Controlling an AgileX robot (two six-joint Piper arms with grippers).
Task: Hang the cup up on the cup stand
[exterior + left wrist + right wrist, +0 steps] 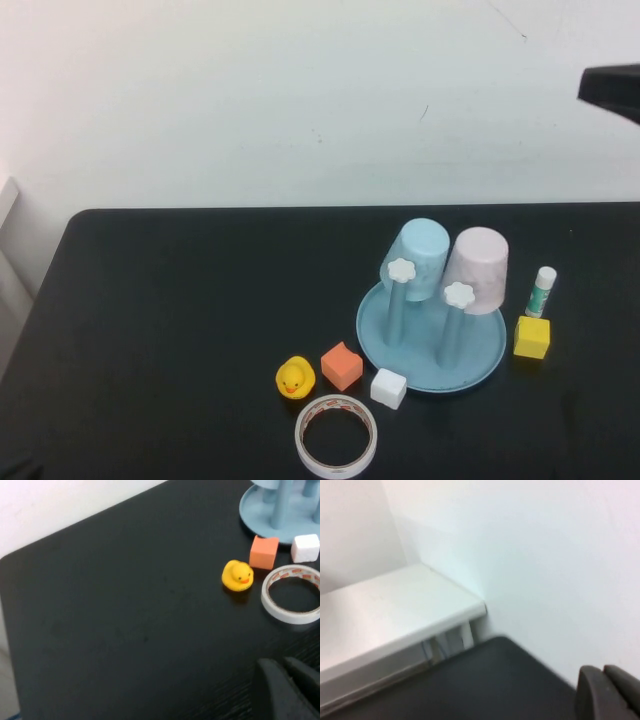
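The pale pink cup (478, 265) sits upside down over a back peg of the cup stand (480, 350), next to a light blue cup (418, 258) on another peg. Two front pegs with white flower caps (458, 294) are bare. My right gripper (602, 670) is shut and empty, raised at the far right above the table's back edge (610, 92). My left gripper (282, 664) is shut and empty, raised over the table's front left, well away from the stand (260, 515).
In front of the stand lie a yellow duck (295, 378), an orange cube (342, 365), a white cube (388, 388) and a tape roll (337, 436). To its right are a yellow cube (532, 337) and a glue stick (541, 292).
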